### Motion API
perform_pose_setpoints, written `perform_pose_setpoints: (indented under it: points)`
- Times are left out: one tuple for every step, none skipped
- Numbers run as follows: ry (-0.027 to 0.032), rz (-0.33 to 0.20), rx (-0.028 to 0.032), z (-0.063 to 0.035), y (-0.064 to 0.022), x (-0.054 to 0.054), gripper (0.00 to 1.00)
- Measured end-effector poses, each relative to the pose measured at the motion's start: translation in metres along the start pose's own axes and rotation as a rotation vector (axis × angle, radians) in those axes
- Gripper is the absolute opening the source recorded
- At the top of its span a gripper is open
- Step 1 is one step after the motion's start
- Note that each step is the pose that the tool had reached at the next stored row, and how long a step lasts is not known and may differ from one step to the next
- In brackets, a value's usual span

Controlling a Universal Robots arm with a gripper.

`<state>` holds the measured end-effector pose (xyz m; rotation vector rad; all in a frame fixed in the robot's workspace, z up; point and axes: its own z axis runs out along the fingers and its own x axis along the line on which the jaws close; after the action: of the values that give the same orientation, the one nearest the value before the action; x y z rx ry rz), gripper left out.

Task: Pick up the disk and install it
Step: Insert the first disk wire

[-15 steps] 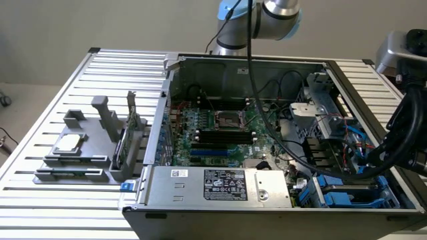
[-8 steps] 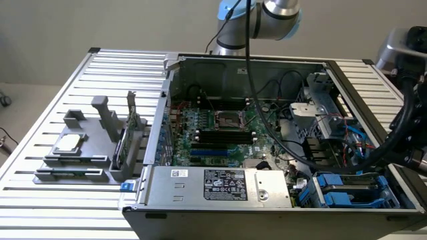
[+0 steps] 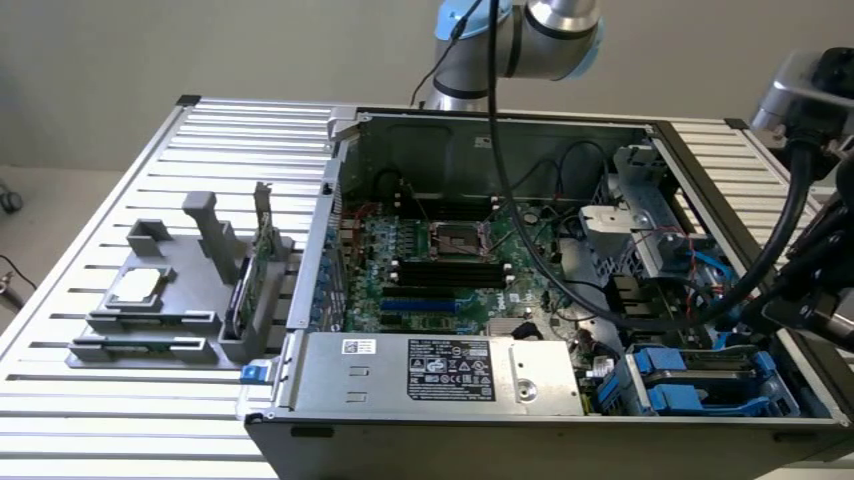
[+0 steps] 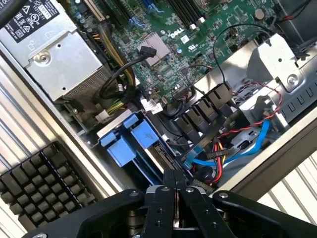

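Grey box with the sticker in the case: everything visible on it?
The grey box is a rectangular unit of dull silver metal, black-and-white sticker and a screw on its top face. It lies in the open computer case, along the side nearest the exterior view, beside the motherboard. One end is perforated; black and yellow cables leave there.

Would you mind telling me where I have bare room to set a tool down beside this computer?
The slatted table is bare beyond the grey fixture and on its near side, at the exterior view's left. Inside the case, cables crowd the drive corner.
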<state>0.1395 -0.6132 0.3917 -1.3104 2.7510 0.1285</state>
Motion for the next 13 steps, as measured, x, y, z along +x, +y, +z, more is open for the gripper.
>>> perform_pose_setpoints:
  points:
    - [-0.0005,0.013,0.0014,0.0,0.0,0.0,0.11]
    - [-0.0011,0.026,0.0028,0.0,0.0,0.0,0.11]
    - [-0.0017,0.038,0.0042,0.0,0.0,0.0,0.11]
    - [-0.0021,0.051,0.0056,-0.0001,0.0,0.0,0.11]
    - [-0.0026,0.064,0.0071,-0.0001,0.0,0.0,0.11]
    - [-0.0032,0.078,0.0087,-0.0001,0.0,0.0,0.11]
    - [-0.0038,0.09,0.0101,-0.0001,0.0,0.0,0.11]
    - [-0.0042,0.103,0.0116,-0.0001,0.0,0.0,0.11]
    - [-0.0047,0.116,0.013,-0.0001,0.0,0.0,0.11]
    - [-0.0052,0.129,0.0145,-0.0001,0.0,0.0,0.11]
    - [-0.0057,0.142,0.0161,-0.0002,0.0,0.0,0.11]
    - [-0.0062,0.155,0.0176,-0.0002,0.0,0.0,0.11]
    - [-0.0067,0.168,0.0192,-0.0002,0.0,0.0,0.11]
